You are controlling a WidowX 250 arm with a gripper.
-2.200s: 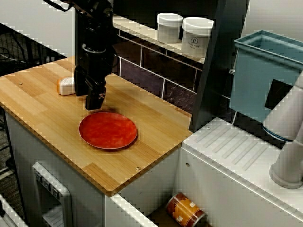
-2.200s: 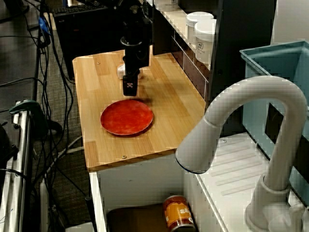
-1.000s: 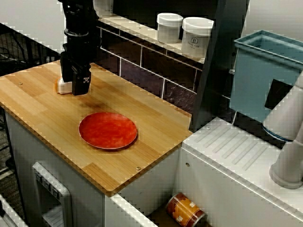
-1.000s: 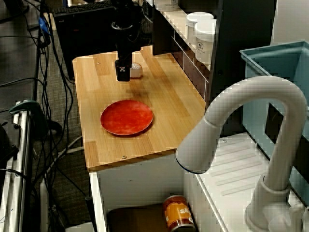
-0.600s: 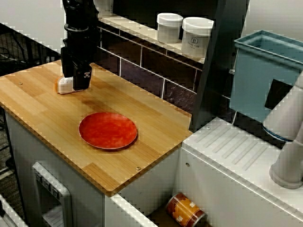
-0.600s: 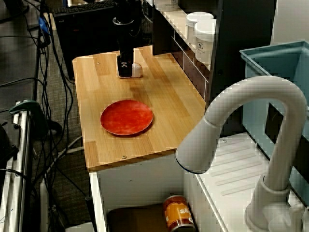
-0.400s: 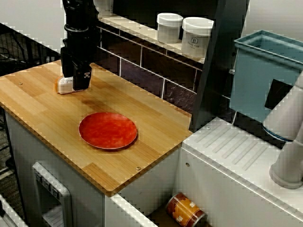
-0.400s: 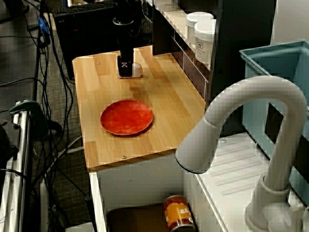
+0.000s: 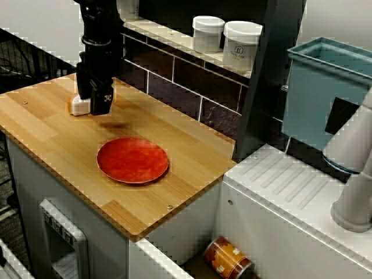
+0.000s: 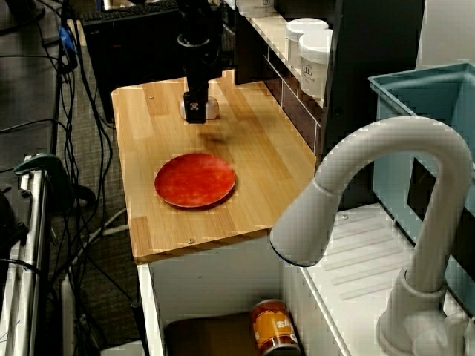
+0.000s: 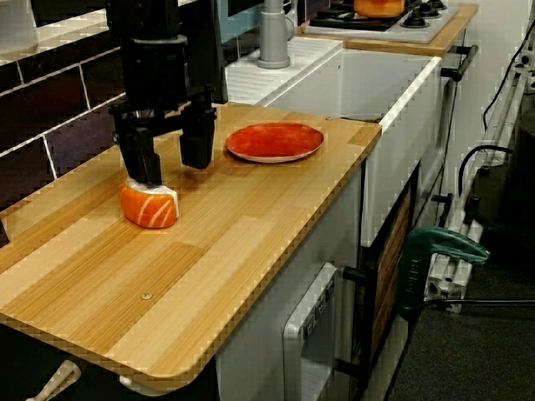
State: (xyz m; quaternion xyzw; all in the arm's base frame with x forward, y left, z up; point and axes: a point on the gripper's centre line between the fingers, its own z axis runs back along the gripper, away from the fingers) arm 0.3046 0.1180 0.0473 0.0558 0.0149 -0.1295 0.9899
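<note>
Tool (image 9: pixel 100 106), black and with two fingers, hangs low over the light wooden surface (image 9: pixel 52 136) in the view from above the sink side, at its far left part. Just beside the tool, on its left in this picture, lies an orange salmon sushi piece on white rice (image 9: pixel 79 106); the tool covers part of it. A round red plate (image 9: pixel 132 160) lies flat on the surface nearer to the camera, apart from both. On the tiled shelf behind stand two white jars with lids (image 9: pixel 225 39). An orange can (image 9: pixel 228 258) lies on its side lower down, past the edge of the surface.

In the view over the white curved tap (image 10: pixel 371 185), the tool points straight down at the back of the surface, and the sushi piece shows only as a pale edge beside it. The plate lies between the tool and the front edge. How far apart the fingers are cannot be read here.

In the low view from the side, the tool is wide: its two fingers stand clearly apart with nothing between them. The sushi piece rests on the surface under the finger at the left of this picture. The tip meets its top edge, but whether it touches or is only behind cannot be told. The plate lies beyond the tool, well apart from the sushi piece.
</note>
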